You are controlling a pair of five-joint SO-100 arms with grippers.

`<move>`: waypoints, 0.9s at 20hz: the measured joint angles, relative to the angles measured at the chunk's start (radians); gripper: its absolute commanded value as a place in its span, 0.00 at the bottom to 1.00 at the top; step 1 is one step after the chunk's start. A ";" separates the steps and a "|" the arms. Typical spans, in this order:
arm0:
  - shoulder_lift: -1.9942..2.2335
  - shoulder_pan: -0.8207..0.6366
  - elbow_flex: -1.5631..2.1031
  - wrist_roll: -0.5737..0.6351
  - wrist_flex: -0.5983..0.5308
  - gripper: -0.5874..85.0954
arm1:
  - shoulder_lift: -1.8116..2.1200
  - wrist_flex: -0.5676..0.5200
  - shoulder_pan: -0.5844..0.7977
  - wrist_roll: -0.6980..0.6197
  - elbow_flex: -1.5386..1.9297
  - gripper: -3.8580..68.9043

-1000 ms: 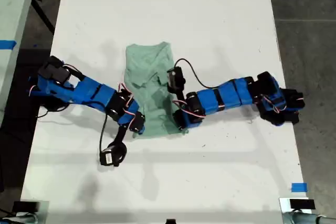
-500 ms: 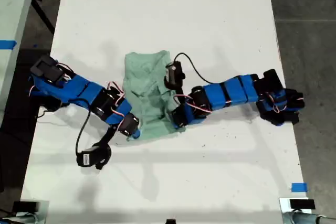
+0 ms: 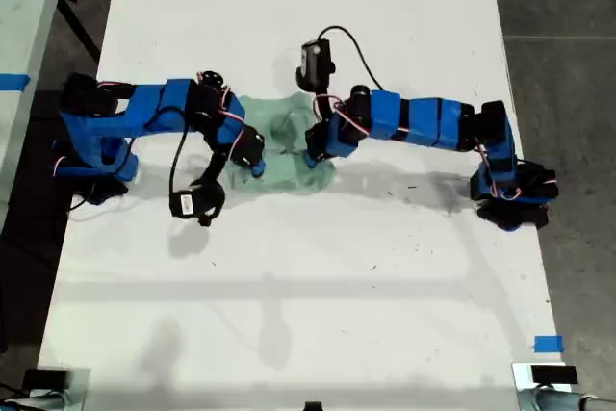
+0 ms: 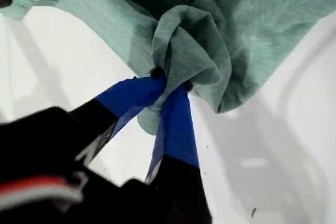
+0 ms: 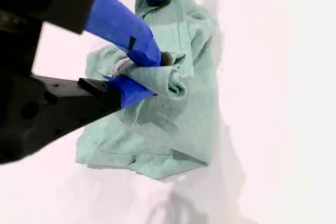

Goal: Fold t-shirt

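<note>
My first gripper: clamped on a bunched fold of the t-shirt, with both blue fingertips buried in the cloth.
Cloth at my first gripper: it wraps over the tips in a rolled lump, and the rest of the shirt spreads away from it onto the white table.
My second gripper: closed on another gathered fold of the t-shirt, which is pinched between its blue fingers.
Other gripper in the second wrist view: a blue tip presses into the far edge of the same shirt.
T-shirt, exterior view: a crumpled pale green heap lies on the table, above the middle of the picture and between the two gripper ends.
Arms, exterior view: one arm reaches in from the exterior view's left and another from the exterior view's right. Both meet the shirt at opposite sides. I cannot tell from the wrist views which is first and which is second.
</note>
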 measured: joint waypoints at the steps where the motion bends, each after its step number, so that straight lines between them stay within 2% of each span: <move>1: 0.000 -0.034 0.000 0.018 0.006 0.01 | -0.002 -0.002 0.025 -0.018 0.000 0.04; 7: -0.029 -0.225 0.002 0.077 0.009 0.01 | -0.003 -0.097 0.153 -0.094 0.000 0.04; 11: -0.114 -0.337 0.002 0.129 -0.028 0.01 | -0.046 -0.158 0.218 -0.107 0.000 0.05; 12: -0.140 -0.354 0.002 0.133 -0.043 0.04 | -0.069 -0.170 0.227 -0.107 0.000 0.12; 13: -0.158 -0.368 0.002 0.133 -0.052 0.18 | -0.087 -0.181 0.235 -0.110 0.000 0.31; 14: -0.166 -0.380 0.002 0.138 -0.055 0.26 | -0.098 -0.186 0.242 -0.110 0.000 0.40; 15: -0.167 -0.393 0.002 0.146 -0.054 0.31 | -0.104 -0.186 0.255 -0.110 0.000 0.56; 16: -0.167 -0.410 0.002 0.152 -0.044 0.39 | -0.106 -0.186 0.270 -0.112 0.000 0.53; 18: -0.143 -0.456 0.002 0.166 -0.046 0.41 | -0.106 -0.183 0.304 -0.138 -0.048 0.44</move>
